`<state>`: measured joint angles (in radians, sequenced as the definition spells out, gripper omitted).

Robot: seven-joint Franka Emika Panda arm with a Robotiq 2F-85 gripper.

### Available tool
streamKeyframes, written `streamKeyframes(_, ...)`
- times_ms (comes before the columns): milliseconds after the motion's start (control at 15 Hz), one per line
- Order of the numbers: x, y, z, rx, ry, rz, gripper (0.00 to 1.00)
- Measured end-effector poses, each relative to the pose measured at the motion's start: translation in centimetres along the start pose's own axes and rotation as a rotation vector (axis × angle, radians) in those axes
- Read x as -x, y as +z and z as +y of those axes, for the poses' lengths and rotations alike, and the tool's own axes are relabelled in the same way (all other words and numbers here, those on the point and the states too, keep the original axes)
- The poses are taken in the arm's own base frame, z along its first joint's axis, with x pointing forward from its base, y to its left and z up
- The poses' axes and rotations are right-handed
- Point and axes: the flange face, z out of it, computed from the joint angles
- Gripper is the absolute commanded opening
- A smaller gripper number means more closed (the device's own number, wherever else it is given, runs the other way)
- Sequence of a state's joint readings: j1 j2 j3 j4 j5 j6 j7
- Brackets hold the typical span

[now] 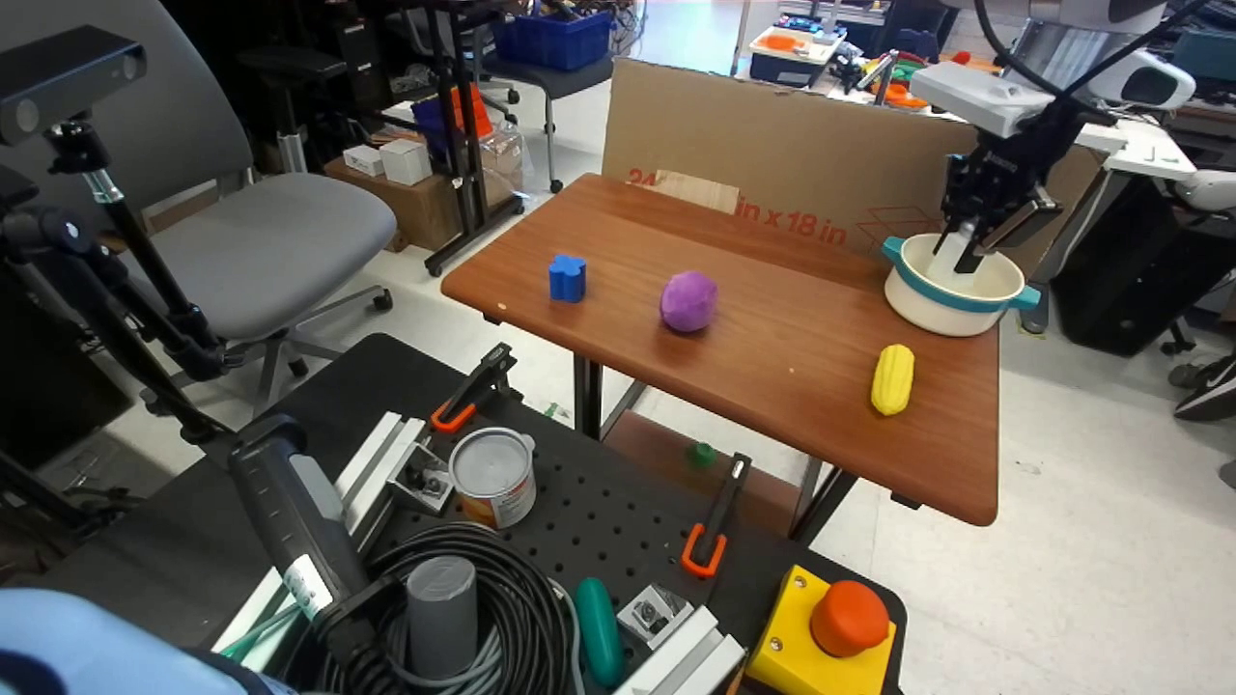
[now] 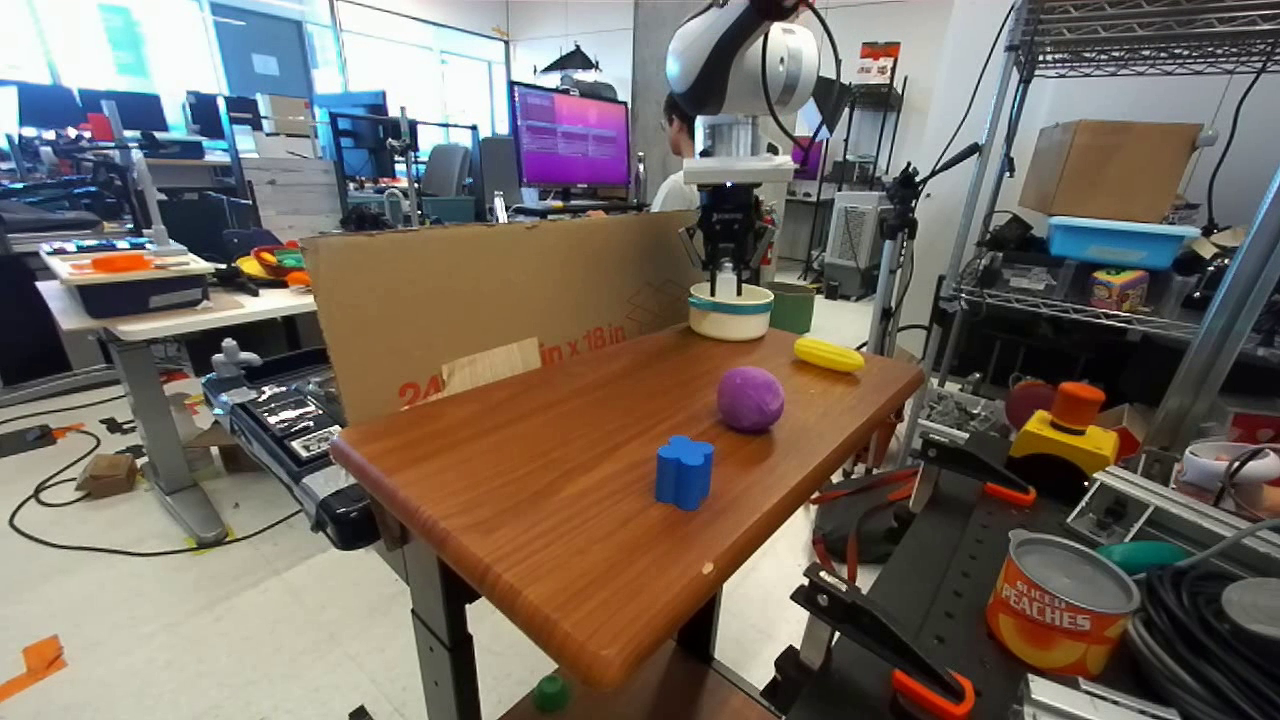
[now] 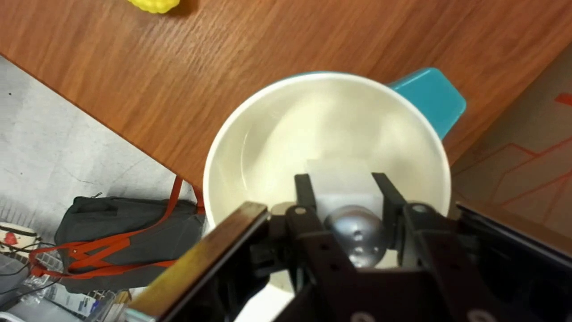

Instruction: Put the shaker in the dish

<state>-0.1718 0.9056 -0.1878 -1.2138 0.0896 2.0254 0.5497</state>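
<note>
Hand [image 3: 343, 183] clamped on a silver-topped white shaker [image 3: 346, 201], its lower part inside a teal-handled white pot [image 1: 935, 311], base contact unclear, yellow corn cob [image 1: 892, 379] near the pot, purple ball [image 2: 750, 399] and blue flower-shaped block [image 2: 685, 475] farther off on the tabletop [image 2: 540, 450]

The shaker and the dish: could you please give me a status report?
Fingers closed on shaker. Its lower end inside dish, bottom contact unclear. Yellow ridged object outside dish, apparently not in the way.
</note>
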Motion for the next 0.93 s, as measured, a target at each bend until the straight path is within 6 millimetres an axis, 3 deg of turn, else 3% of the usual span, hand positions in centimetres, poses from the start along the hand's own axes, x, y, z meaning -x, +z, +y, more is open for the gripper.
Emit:
streamKeyframes(133,-0.2,0.9,-0.2,0.014,0.001,-0.016,0.11)
streamKeyframes(267,-0.4,1.5,-0.4,0.028,0.002,-0.034,0.62)
streamKeyframes(400,-0.5,1.8,-0.5,0.040,0.001,-0.050,0.66)
streamKeyframes(733,-0.4,0.2,-1.5,0.029,-0.017,-0.043,0.99)
streamKeyframes(933,0.7,-3.0,-2.7,0.006,-0.049,-0.017,1.00)
